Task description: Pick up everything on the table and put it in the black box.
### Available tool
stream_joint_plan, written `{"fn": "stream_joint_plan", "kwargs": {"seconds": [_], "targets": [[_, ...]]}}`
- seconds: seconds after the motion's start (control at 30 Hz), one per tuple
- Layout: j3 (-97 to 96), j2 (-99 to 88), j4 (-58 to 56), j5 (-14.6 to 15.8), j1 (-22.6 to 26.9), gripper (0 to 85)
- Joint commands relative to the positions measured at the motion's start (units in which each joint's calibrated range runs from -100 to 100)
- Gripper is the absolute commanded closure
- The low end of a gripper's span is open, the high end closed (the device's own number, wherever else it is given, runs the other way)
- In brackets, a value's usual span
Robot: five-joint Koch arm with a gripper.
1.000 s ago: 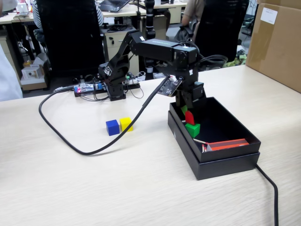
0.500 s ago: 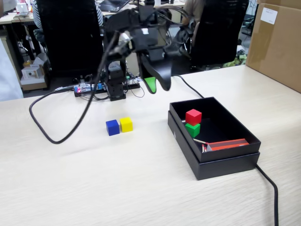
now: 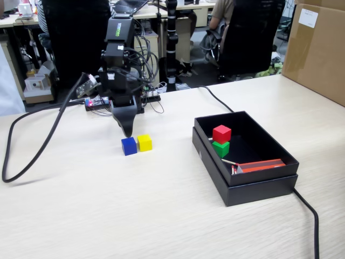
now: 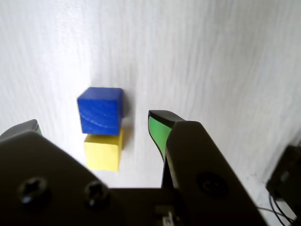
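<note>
Red cube [image 3: 221, 133] on green cube [image 3: 220, 148] inside black box [image 3: 269, 181]. Claw [image 4: 96, 125] spread wide, empty, above blue cube [image 4: 99, 110] touching yellow cube [image 4: 102, 151] on table [image 3: 135, 210]. Next: drop down, pinch only one.

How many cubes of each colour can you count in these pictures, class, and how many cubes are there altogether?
Red cube: 1, in the black box, sitting on the green one
Green cube: 1, in the box
Blue cube: 1, on the table
Yellow cube: 1, on the table, touching the blue one
Total: 4 cubes
</note>
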Motion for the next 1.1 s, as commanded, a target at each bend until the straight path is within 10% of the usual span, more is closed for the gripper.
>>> {"fn": "stream_joint_plan", "kwargs": {"seconds": [0.0, 0.3, 0.5, 0.73, 1.07], "targets": [[1.24, 2.53, 5.32, -0.24, 0.15, 39.4], [2.88, 15.15, 9.30, 0.49, 1.22, 45.4], [5.42, 16.07, 11.37, 1.27, 0.78, 74.2], [19.56, 3.79, 4.03, 2.30, 2.00, 75.1], [53.56, 19.06, 0.48, 6.11, 16.21, 75.0]]}}
